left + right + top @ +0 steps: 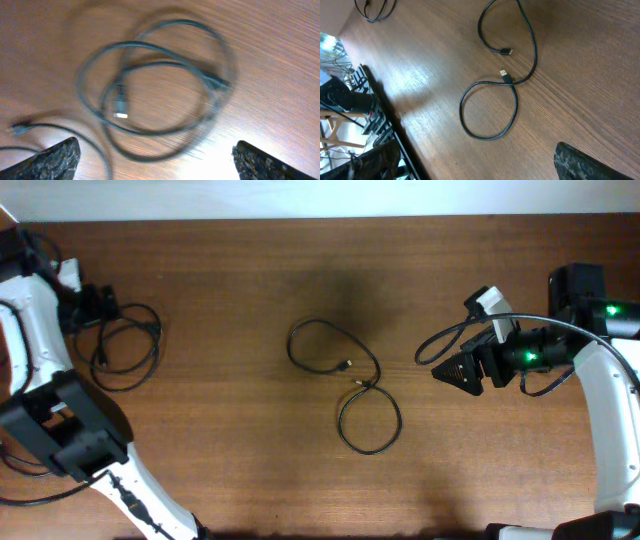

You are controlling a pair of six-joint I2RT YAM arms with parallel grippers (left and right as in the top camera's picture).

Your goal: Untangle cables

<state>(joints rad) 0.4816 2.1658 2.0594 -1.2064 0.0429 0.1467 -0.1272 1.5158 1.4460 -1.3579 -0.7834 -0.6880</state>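
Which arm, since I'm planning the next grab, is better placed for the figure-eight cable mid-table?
Right. The right pincer, open, faces the figure-eight cable from close by; the left pincer hovers over a separate coil at the far side.

Open brown wooden table [230, 290] lies between the coiled thin black cable [157, 345] (far left) and the looped black centre cable [341, 420]; both lie flat.

The cables [368, 386] are black, one plug tip [505, 74] pale metallic; the bench [230, 440] is reddish-brown wood with fine straight grain lines.
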